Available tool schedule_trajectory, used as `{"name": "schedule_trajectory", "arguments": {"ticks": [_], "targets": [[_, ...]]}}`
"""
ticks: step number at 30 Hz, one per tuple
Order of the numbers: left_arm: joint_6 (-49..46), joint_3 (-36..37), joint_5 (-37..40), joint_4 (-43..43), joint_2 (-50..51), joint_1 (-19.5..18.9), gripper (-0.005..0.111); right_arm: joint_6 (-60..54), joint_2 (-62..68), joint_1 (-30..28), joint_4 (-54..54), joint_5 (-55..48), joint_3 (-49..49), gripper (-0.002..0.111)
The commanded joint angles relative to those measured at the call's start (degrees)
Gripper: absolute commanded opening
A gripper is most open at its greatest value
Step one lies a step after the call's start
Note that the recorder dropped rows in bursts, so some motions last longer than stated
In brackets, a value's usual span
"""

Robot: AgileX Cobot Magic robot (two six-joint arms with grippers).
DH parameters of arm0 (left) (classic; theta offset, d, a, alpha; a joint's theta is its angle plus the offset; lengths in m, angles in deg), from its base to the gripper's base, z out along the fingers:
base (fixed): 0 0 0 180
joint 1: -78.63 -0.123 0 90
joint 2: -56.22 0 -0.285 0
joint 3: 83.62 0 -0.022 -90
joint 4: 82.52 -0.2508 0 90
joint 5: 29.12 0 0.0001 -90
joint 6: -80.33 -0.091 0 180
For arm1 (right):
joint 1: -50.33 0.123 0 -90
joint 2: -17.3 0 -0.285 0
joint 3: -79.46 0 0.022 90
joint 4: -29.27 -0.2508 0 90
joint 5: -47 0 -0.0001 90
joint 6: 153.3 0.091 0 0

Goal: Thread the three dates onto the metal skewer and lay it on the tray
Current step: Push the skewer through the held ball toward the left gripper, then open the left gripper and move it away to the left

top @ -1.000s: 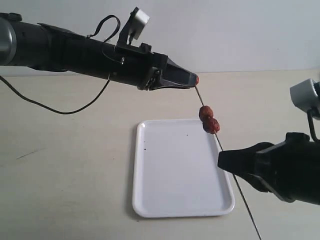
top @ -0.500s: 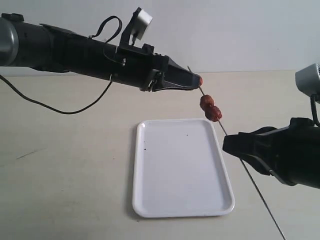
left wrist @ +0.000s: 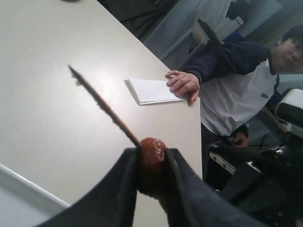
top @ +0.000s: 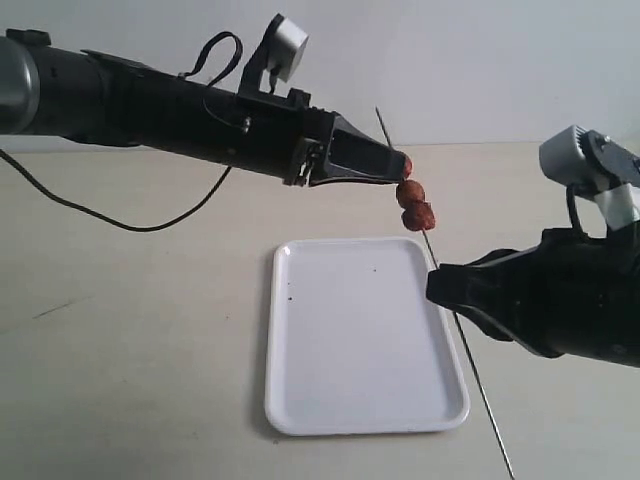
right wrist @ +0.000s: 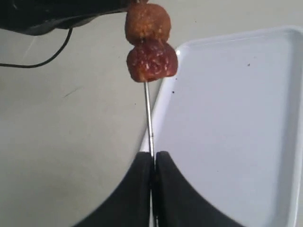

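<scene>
My left gripper is shut on one date, reddish-brown and wrinkled. The thin metal skewer passes through that date, and its tip sticks out beyond it. Two more dates sit on the skewer just below, close to the held one; the right wrist view shows them stacked. Lower down the rod, my right gripper is shut on the skewer. The white tray lies flat on the table beneath, with nothing on it.
A black cable trails over the table at the left. In the left wrist view a person sits past the table's far edge with a hand by a folded white paper.
The skewer has slid up through the date in my left gripper, so its tip now pokes out above. The two threaded dates rose close to that date. My right gripper moved slightly leftward.
</scene>
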Motion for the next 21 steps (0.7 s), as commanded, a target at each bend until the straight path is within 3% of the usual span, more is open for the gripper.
{"name": "schedule_trajectory", "arguments": {"ticks": [1,7,12,18,21], "targets": [[-0.5,0.1,4.3,0.9,-0.4,0.6,0.021,-0.3,0.8,-0.2,-0.7,6.0,-0.7,0.0],[-0.5,0.1,5.3,0.7,-0.4,0.6,0.021,-1.4,0.8,-0.2,-0.7,5.0,-3.0,0.0],[-0.1,0.1,5.3,0.7,-0.4,0.6,0.045,-1.6,0.8,-0.2,-0.7,5.1,-3.0,0.0],[-0.1,0.1,5.3,0.0,-0.4,-0.7,0.045,-4.5,0.8,-0.2,-0.7,5.3,-3.0,0.0],[-0.1,0.1,5.3,-5.3,-0.4,-1.8,0.044,-6.1,0.8,-0.2,-0.7,5.3,-3.0,0.0]]}}
